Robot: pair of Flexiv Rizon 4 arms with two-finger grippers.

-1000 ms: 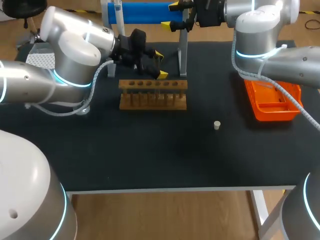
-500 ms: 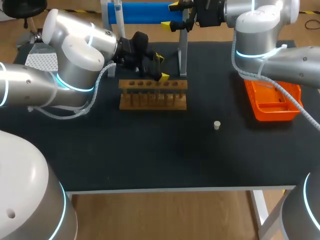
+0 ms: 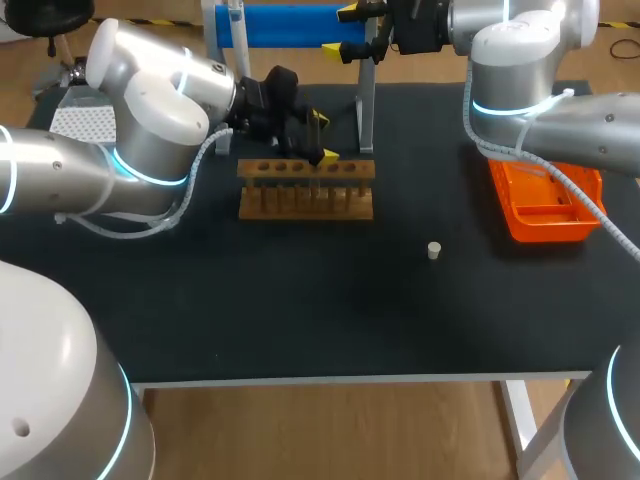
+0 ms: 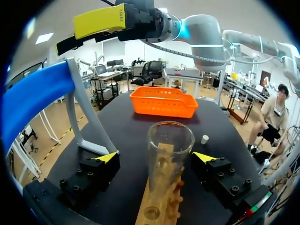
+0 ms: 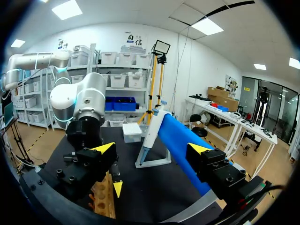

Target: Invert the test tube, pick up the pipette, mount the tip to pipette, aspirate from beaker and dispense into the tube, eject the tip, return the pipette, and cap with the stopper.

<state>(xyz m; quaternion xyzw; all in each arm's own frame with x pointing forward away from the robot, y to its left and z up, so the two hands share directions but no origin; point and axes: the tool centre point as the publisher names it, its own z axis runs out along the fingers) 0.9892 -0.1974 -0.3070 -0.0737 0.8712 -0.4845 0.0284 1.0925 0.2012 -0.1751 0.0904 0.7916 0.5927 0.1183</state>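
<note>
Left gripper (image 4: 155, 157) hangs over the wooden rack (image 4: 158, 204), jaws spread wide. The test tube (image 4: 169, 154) stands upright in the rack between them, mouth up, not pinched. The stopper (image 4: 204, 139) lies ahead of those jaws, near the orange basket (image 4: 164, 101). Right gripper (image 5: 152, 150) is spread too, with a blue bar (image 5: 180, 140) running below its fingers.

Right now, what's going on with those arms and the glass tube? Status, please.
Left gripper open, straddling test tube at wooden rack, tube's open end facing it. Right gripper open, by blue stand at back. Stopper apart on table.
</note>
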